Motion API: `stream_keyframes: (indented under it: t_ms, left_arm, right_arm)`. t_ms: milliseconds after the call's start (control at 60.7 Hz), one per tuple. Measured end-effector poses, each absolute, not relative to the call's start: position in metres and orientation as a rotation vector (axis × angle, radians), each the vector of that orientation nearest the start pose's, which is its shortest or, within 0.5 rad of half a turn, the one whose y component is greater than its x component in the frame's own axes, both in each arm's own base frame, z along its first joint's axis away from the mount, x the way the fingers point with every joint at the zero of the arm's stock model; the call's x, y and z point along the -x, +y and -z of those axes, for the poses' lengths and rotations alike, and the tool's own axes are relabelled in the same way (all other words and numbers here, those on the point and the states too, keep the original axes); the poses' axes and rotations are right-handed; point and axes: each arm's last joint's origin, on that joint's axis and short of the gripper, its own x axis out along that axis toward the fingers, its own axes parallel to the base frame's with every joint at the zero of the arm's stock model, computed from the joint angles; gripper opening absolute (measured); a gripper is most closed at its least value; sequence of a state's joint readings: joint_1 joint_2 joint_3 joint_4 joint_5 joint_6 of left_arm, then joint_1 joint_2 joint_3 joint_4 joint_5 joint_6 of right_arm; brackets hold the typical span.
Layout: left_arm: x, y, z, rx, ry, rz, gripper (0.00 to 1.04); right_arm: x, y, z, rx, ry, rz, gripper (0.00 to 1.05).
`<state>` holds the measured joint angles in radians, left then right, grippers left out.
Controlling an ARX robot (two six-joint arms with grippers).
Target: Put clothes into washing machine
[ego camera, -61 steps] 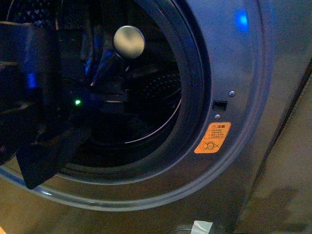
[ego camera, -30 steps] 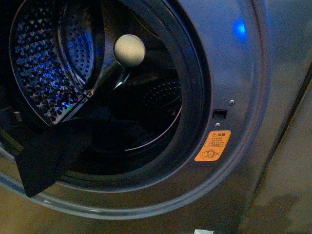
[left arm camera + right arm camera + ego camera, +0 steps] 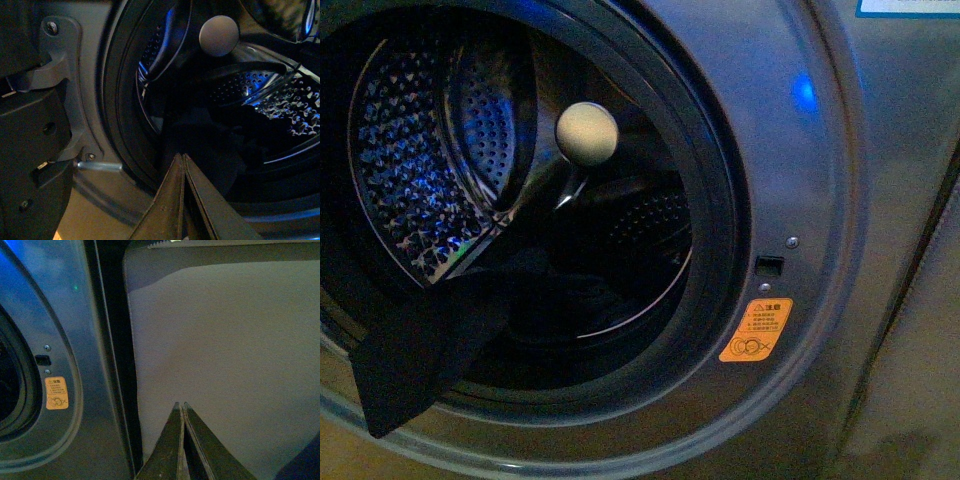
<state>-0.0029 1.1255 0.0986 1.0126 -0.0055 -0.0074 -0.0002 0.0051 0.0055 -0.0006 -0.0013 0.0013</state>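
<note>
The grey washing machine [image 3: 800,180] fills the front view, its round dark-rimmed opening showing the perforated steel drum [image 3: 410,170] and a cream hub [image 3: 587,133]. The dark clothes [image 3: 420,340] lie in the drum's bottom, and a corner hangs out over the lower left rim. In the left wrist view my left gripper [image 3: 182,156] is shut with nothing in it, just outside the opening, its tips pointing at the clothes [image 3: 210,150] inside. My right gripper [image 3: 180,404] is shut and empty, off to the side of the machine [image 3: 60,315], over a plain grey surface [image 3: 225,340].
An orange warning sticker [image 3: 756,330] and a small latch slot [image 3: 769,266] sit on the machine's front to the right of the opening. The door hinge bracket [image 3: 57,60] and the dark door [image 3: 30,165] stand beside the opening in the left wrist view.
The black arm with the green light has left the drum opening and is out of the front view. The clothes stay draped over the rim. The view has shifted slightly.
</note>
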Motion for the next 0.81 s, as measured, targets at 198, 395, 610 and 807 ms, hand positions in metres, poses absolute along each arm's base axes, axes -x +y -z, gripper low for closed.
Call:
stream_keyframes:
  t_ms: [198,395,610,807]
  left_arm:
    - [-0.164,0.000,-0.163,0.007,0.012,0.003,0.04]
    - [-0.151,0.000,-0.163,0.007,0.009,0.003,0.04]
    - [-0.140,0.000,-0.167,0.007,-0.005,0.003,0.04]
    - [-0.132,0.000,-0.170,0.007,-0.012,0.003,0.04]
  right_arm:
    - [-0.098,0.000,-0.165,-0.001,0.000,-0.001,0.02]
    - [-0.098,0.000,-0.165,-0.001,0.000,-0.001,0.02]
    - [-0.098,0.000,-0.165,-0.001,0.000,-0.001,0.02]
    - [-0.098,0.000,-0.165,-0.001,0.000,-0.001,0.02]
